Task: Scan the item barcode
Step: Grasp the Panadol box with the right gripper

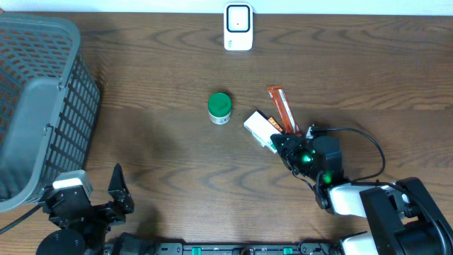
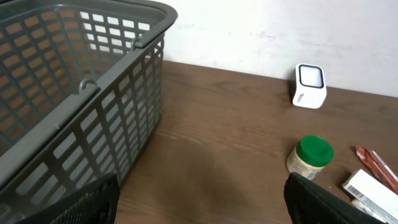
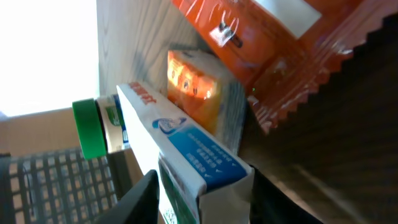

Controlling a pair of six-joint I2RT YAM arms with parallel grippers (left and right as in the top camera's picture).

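Observation:
The item, a white box (image 3: pixel 180 149) with a blue face and green side, lies on the table beside an orange packet (image 3: pixel 261 37) and a small orange carton (image 3: pixel 193 84). My right gripper (image 3: pixel 202 199) has a finger on each side of the box's near end and is shut on it. From overhead the box (image 1: pixel 259 127) sticks out up-left of the right gripper (image 1: pixel 283 145). The white scanner (image 1: pixel 238 27) stands at the table's far edge. My left gripper (image 1: pixel 117 191) waits open at the front left, with nothing between its fingers (image 2: pixel 93 202).
A green-lidded jar (image 1: pixel 220 108) stands just left of the box. A large grey mesh basket (image 1: pixel 42 106) fills the left side, close to the left arm. The orange packet (image 1: pixel 282 110) lies right behind the box.

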